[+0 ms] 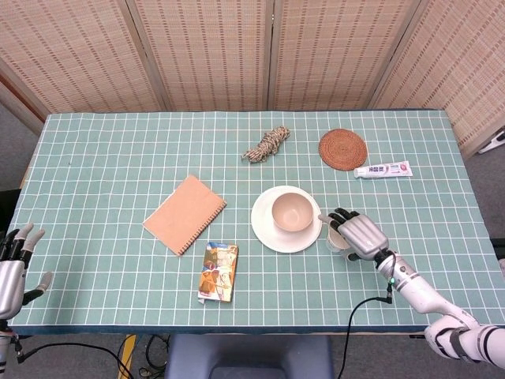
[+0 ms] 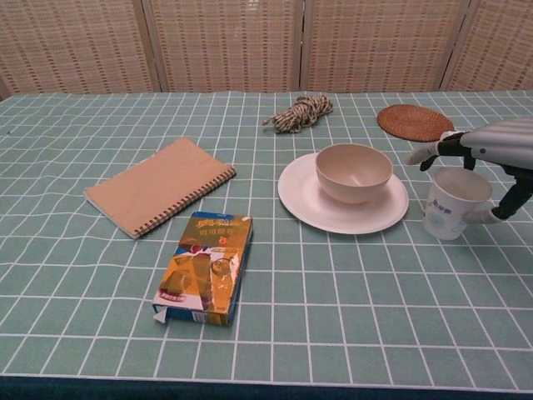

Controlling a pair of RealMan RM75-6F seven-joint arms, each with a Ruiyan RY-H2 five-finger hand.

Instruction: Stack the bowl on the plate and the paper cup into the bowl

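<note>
Paper cup: upright on the table just right of the plate, which bears the bowl. Your right hand brackets it, grip not yet closed. Risk: squeezing crumples it, or your fingers knock it over.

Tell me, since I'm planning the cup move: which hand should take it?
The right hand: it's already over the paper cup, beside the bowl. The left hand is raised by the table's near left corner.
</note>
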